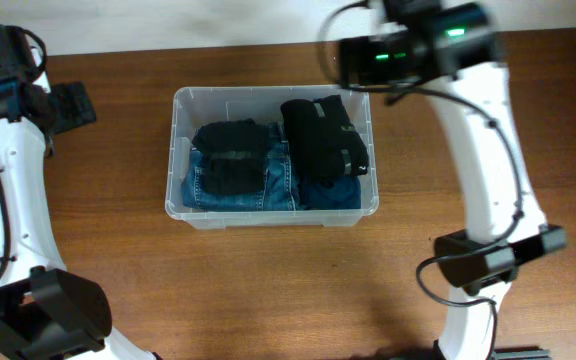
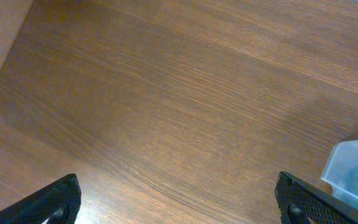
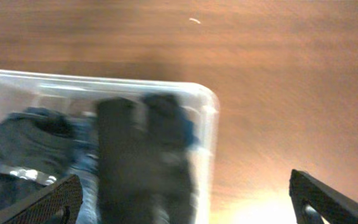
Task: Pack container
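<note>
I have the left arm (image 1: 8, 190) on the left side of the scene, its white links running from a near base toward the far edge. The left gripper (image 2: 178, 190) points rightward, its fingers (image 2: 58, 202) spread wide apart. The right arm (image 1: 488, 150) reaches from its near-right base to the far side. Green lights show at its wrist (image 1: 418, 45). The right gripper (image 3: 182, 190) is likewise spread wide; the overhead view shows it blurred.

A robot lab setup: white left arm (image 1: 3, 190) and right arm (image 1: 488, 140) at a wood-grain table (image 1: 268, 290).
</note>
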`<state>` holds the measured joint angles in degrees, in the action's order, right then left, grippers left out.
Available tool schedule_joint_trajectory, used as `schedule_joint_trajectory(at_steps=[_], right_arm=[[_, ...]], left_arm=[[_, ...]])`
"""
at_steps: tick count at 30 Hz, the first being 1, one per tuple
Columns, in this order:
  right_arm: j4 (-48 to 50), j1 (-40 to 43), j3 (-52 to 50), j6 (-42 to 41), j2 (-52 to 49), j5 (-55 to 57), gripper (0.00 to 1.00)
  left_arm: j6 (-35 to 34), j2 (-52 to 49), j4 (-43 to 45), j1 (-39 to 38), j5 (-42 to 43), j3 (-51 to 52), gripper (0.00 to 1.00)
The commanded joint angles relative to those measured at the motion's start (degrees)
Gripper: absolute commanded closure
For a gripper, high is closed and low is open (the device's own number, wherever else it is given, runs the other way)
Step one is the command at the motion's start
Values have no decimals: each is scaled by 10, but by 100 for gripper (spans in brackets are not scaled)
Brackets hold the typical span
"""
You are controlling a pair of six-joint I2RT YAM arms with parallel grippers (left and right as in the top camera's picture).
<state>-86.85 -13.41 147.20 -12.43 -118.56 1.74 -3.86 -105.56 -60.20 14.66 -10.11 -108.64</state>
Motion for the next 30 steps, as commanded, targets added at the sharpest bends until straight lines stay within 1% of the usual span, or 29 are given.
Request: schedule_joint_trajectory(at_steps=[1,4,6,7,9,15,16,18,21,23,24,27,29,30], right_arm=[[-55,79,30,6,0,5,2],[-89,139,34,-8,0,0,2],[-90,158,34,-30,0,-10,2],[-90,167,34,-43,0,-33,2],[-90,177,34,-59,0,-82,1],[-105,177,34,-55,0,-70,1],[-105,177,34,-47,0,-64,2],[-105,177,34,0,0,-64,2],[-105,174,34,107,9,-87,2],[-100,170,33,162,36,-100,2],[-93,168,31,170,56,-102,2],[-50,168,-28,169,159,-148,2],[17,168,-106,169,234,-166,2],[67,168,-162,169,276,-169,2]], left_arm=[[9,-4,0,1,15,-6,1],[9,-4,0,1,15,-6,0],[9,-4,-1,1,15,-6,1],[9,-4,0,1,15,-6,1],[9,-4,0,1,15,-6,1],[9,-4,0,1,15,-6,1],[9,-4,0,1,15,-6,1],[9,-4,0,1,15,-6,0],[9,-4,0,1,15,-6,1],[9,-4,0,1,15,-6,1],[9,-4,-1,1,15,-6,1],[9,-4,0,1,15,-6,1],[9,-4,0,1,15,-6,1],[9,-4,0,1,15,-6,1]])
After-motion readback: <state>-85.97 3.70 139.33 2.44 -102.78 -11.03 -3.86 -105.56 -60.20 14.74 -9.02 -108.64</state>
